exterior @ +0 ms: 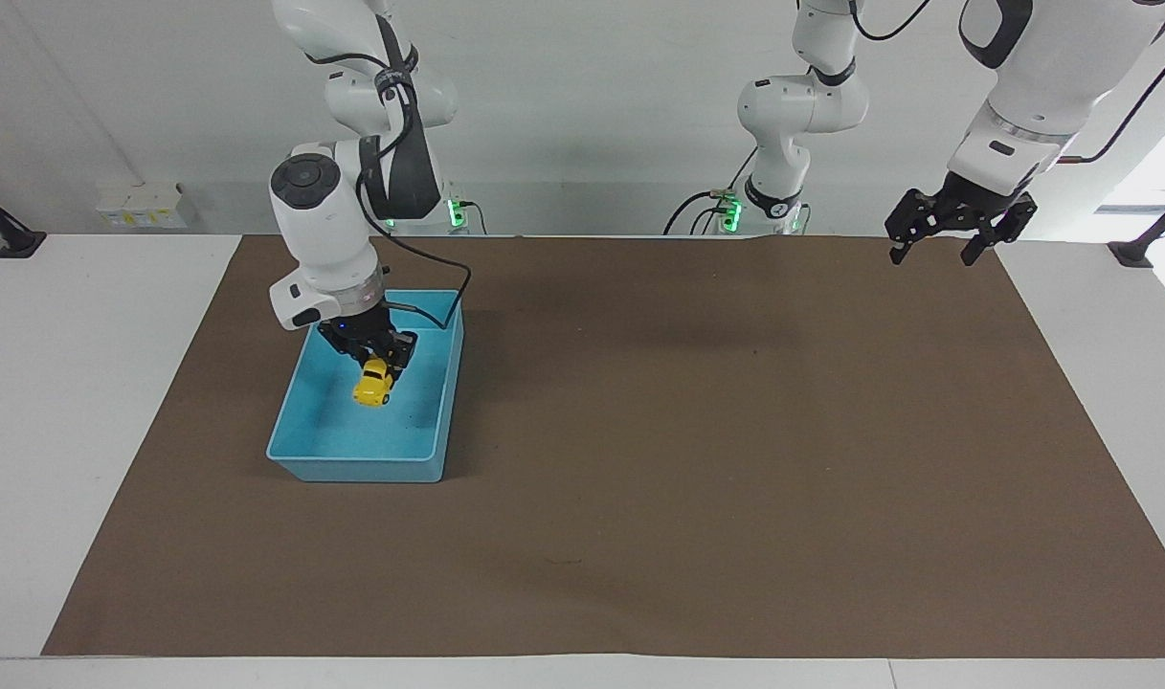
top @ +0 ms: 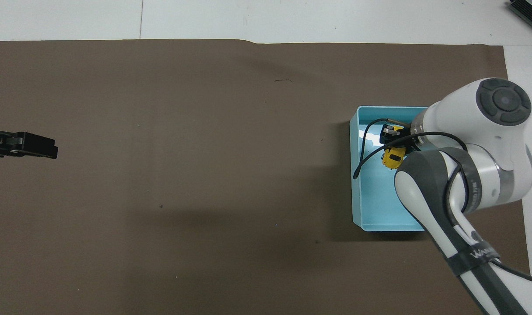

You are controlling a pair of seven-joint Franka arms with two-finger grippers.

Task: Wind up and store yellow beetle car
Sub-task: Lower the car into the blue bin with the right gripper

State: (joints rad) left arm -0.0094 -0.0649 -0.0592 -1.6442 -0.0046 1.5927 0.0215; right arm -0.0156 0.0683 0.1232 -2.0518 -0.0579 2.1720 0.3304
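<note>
The right gripper (exterior: 379, 356) hangs above the blue bin (exterior: 295, 426), its fingers clamped on the yellow beetle car (exterior: 373, 383) — the toy sticks out below and forward of the fingertips, nose tilted down toward the bin floor, with its middle pinched between them. In the facing view the car sits over the middle of the bin's floor, somewhat toward the wall nearest the robots; whether its wheels touch the floor cannot be told. In the overhead view the same car (top: 392, 157) shows as a small yellow shape just under the black fingers of the right gripper (top: 392, 142), partly covered by the arm's white wrist and a looping black cable. The bin (top: 357, 192) stands on the brown mat (exterior: 697, 459) toward the right arm's end of the bench, close to the mat's edge nearest the robots. The left gripper (exterior: 946, 251) waits in the air over the mat's corner at the left arm's end — its fingers stand wide apart and hold nothing; in the overhead view only its dark tip (top: 23, 145) shows at the picture's edge.
</note>
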